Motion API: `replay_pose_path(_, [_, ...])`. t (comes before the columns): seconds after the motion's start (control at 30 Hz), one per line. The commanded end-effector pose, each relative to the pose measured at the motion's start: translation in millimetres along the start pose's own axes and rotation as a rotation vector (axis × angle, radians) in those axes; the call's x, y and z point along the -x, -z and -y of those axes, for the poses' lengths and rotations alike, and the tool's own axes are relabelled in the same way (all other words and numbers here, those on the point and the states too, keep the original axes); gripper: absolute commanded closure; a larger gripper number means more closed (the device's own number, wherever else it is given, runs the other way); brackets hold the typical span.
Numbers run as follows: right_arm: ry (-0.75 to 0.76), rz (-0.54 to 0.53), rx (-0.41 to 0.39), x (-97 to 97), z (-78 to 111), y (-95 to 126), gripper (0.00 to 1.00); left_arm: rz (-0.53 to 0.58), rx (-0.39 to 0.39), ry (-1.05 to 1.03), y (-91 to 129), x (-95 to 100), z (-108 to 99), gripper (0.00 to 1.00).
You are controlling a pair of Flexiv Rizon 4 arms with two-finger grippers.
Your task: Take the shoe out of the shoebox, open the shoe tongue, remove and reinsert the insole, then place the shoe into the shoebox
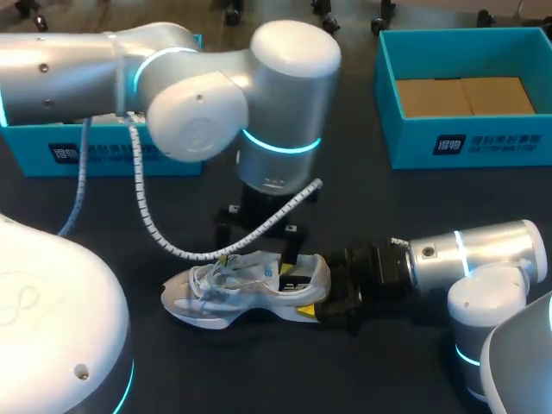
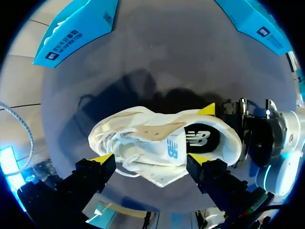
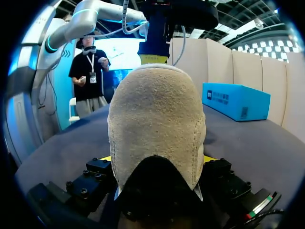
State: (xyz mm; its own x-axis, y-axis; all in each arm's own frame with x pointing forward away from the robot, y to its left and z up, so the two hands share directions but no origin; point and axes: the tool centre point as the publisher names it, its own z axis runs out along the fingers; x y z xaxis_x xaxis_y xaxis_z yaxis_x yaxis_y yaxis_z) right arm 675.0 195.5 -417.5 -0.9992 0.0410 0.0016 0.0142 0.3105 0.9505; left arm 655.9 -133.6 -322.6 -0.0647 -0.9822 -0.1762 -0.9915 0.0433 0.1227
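Your shoe (image 1: pixel 246 289), white mesh with a beige suede-like heel and a blue logo on its tongue, rests on the dark table (image 1: pixel 431 224); your right claw (image 3: pixel 157 160) pinches the heel from both sides; your left claw (image 2: pixel 150 160) hangs spread over the laces; black printed labels mark the open blue shoebox (image 1: pixel 466 138) and a second blue box (image 1: pixel 103 155), half hidden behind your left arm.

Shoe heel (image 3: pixel 155 119) hides fingertips of right hand (image 3: pixel 157 159); left arm (image 1: pixel 198 103) covers much of left blue box (image 1: pixel 103 153).
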Motion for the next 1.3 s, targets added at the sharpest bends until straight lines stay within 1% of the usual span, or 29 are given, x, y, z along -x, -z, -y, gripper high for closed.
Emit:
replay_pose_path(0.03, [-0.001,-0.001,-0.008,0.6,-1.3,-1.8,1.00,0.076,0.007,-0.001,-10.9,-11.2,3.1,0.00])
replay_pose_path(0.23, [-0.001,-0.001,-0.008,0.6,-1.3,-1.8,1.00,0.103,0.021,0.019,-19.8,-16.9,8.0,0.00])
replay_pose_path(0.3, [-0.001,-0.001,-0.008,0.6,-1.3,-1.8,1.00,0.115,0.043,0.019,-21.1,-17.4,8.2,0.00])
replay_pose_path(0.47, [-0.001,-0.001,-0.008,0.6,-1.3,-1.8,1.00,0.158,0.059,0.024,-24.5,-17.5,7.7,0.00])
replay_pose_path(0.6, [-0.001,-0.001,-0.008,0.6,-1.3,-1.8,1.00,0.189,0.060,0.032,-27.7,-14.0,8.3,0.00])
replay_pose_path(0.9, [-0.001,-0.001,-0.008,0.6,-1.3,-1.8,1.00,0.226,0.054,0.025,-31.2,2.2,4.0,0.00])
replay_pose_path(0.97, [-0.001,-0.001,-0.008,0.6,-1.3,-1.8,1.00,0.221,0.052,0.034,-31.1,5.1,4.1,0.09])
replay_pose_path(1.0, [-0.001,-0.001,-0.008,0.6,-1.3,-1.8,1.00,0.203,0.058,0.041,-29.5,8.2,4.1,0.19])
replay_pose_path(1.03, [-0.001,-0.001,-0.008,0.6,-1.3,-1.8,1.00,0.195,0.059,0.043,-28.0,10.2,3.8,0.25])
replay_pose_path(1.07, [-0.001,-0.001,-0.008,0.6,-1.3,-1.8,1.00,0.186,0.061,0.044,-27.0,12.0,3.5,0.35])
replay_pose_path(1.2, [-0.001,-0.001,-0.008,0.6,-1.3,-1.8,1.00,0.147,0.058,0.047,-20.3,18.7,2.1,0.41])
replay_pose_path(1.3, [-0.001,-0.001,-0.008,0.6,-1.3,-1.8,1.00,0.126,0.051,0.048,-16.0,20.9,2.0,0.43])
